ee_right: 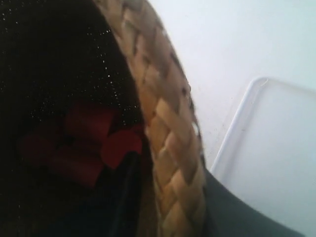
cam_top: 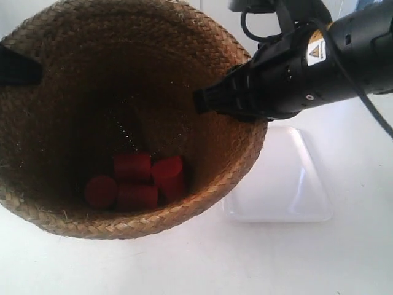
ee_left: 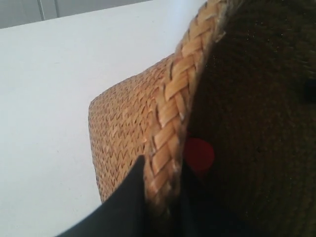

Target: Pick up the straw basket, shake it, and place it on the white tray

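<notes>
Exterior view shows one straw basket (cam_top: 215,190) filling the frame, mouth tipped toward the camera, with four red cylinders (cam_top: 136,181) clustered at its bottom, toward 6 o'clock. One white tray (cam_top: 288,184) lies at 4 o'clock of the basket, one corner hidden behind the rim. The left fingers (ee_left: 126,202) pinch the braided rim at 10 o'clock and the right fingers (ee_right: 237,219) pinch it at 2 o'clock. The surface (cam_top: 196,264) is plain white, and I cannot tell whether the basket's base touches it. Grey panelling (ee_left: 29,10) stands beyond.
</notes>
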